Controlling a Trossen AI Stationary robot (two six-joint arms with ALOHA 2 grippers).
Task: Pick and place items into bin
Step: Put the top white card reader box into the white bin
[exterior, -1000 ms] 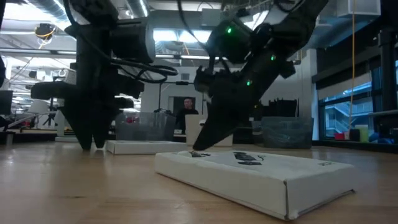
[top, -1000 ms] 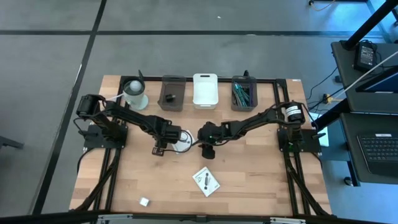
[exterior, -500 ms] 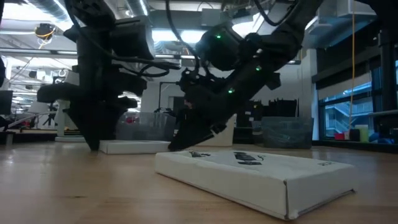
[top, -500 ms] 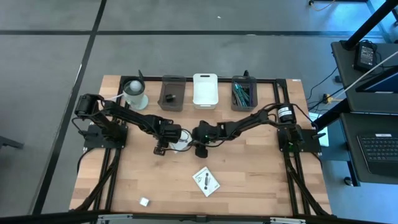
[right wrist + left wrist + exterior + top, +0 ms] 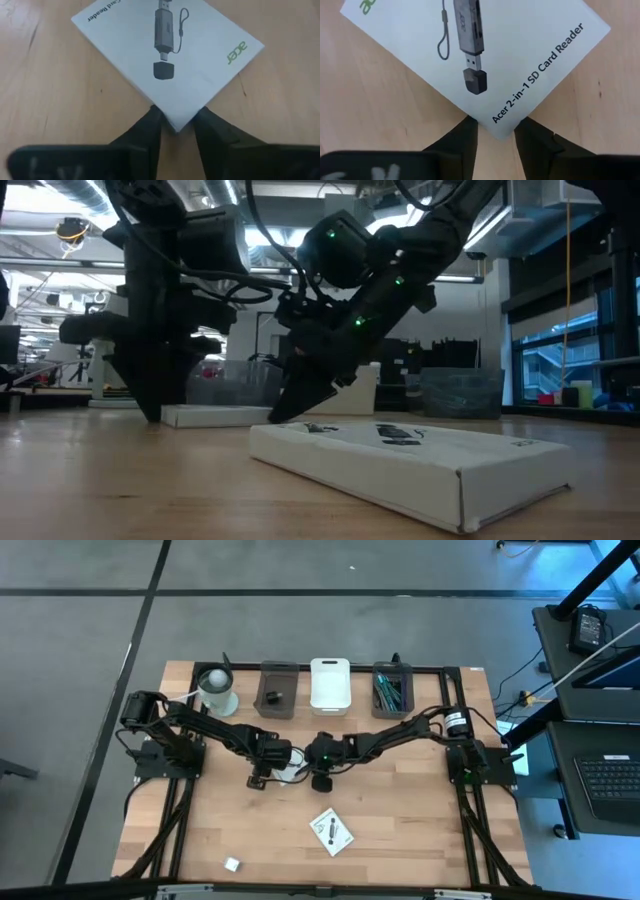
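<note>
A white square packet [image 5: 290, 771] printed with a card reader lies flat on the wooden table [image 5: 400, 830] between my two grippers. My left gripper [image 5: 496, 131] points steeply down at its left corner. My right gripper [image 5: 176, 122] slants down at the opposite corner. Each is part open around its corner. A second white packet [image 5: 332, 831] lies nearer the front edge and fills the low view's foreground [image 5: 400, 460]. A tiny white cube [image 5: 232, 864] sits near the front left. Teal and grey ties [image 5: 390, 690] lie in the far right bin. My left gripper has the packet's left corner [image 5: 496, 125] between its two fingers [image 5: 466, 140], which meet the corner's two slanting edges. It comes from above, pointing steeply down. The packet lies flat on the table. My right gripper takes the opposite corner [image 5: 175, 117] between its two fingers [image 5: 150, 127], each against one slanting edge. It comes slanting down from the table's right side. The packet stays flat on the wood.
Three bins stand along the far edge: a dark one [image 5: 277, 688], a white one [image 5: 330, 685] and a dark one [image 5: 392, 670] with the ties. A white cup-like cylinder [image 5: 217, 690] stands at the far left. Bare wood lies toward the front right.
My right gripper has moved toward the table's left edge and slightly down, up to the packet's right corner. The packet has stayed flat where it was.
</note>
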